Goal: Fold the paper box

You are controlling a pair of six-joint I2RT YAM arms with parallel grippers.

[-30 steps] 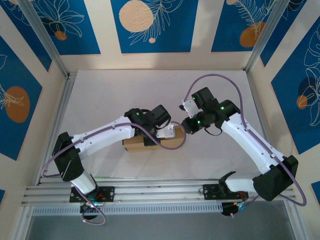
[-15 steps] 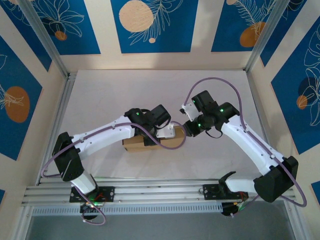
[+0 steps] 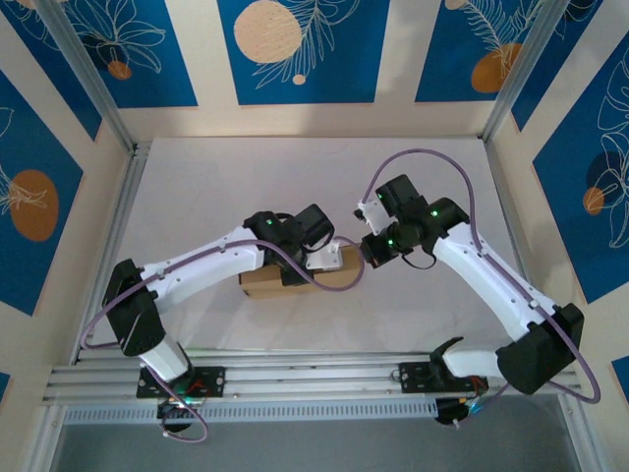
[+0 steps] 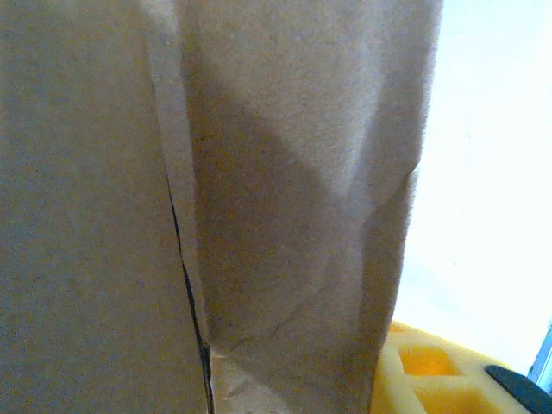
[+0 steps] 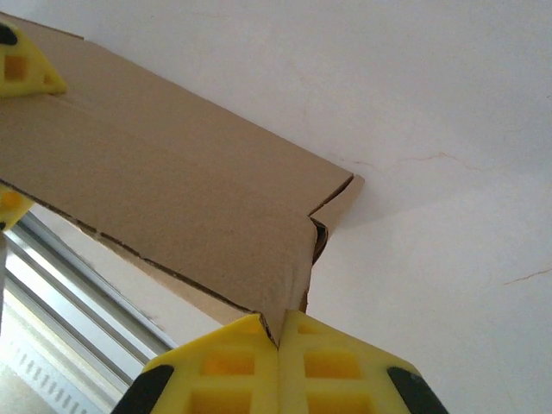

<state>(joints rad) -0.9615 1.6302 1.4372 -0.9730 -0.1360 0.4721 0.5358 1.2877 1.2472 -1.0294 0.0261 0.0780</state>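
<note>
We note the left tool (image 3: 328,262) pinching a panel of the paper box (image 3: 267,285). The right tool (image 5: 278,343) is pressed together, tips at the box corner.

We see the right gripper (image 5: 278,347) at the near edge, its two yellow fingertips (image 5: 224,366) pressed flat together, and the near corner of the paper box (image 5: 164,181) comes right down to their seam; we can't tell if any cardboard is nipped there. The brown panel runs ahead and left of the tips, with a dark slit at its right corner, and its far end sits between the left gripper (image 5: 13,142) tips, one above, one below. White table (image 5: 431,129) lies ahead and right, faintly cracked, with a ribbed metal rail (image 5: 78,276) to the left below the box.
</note>
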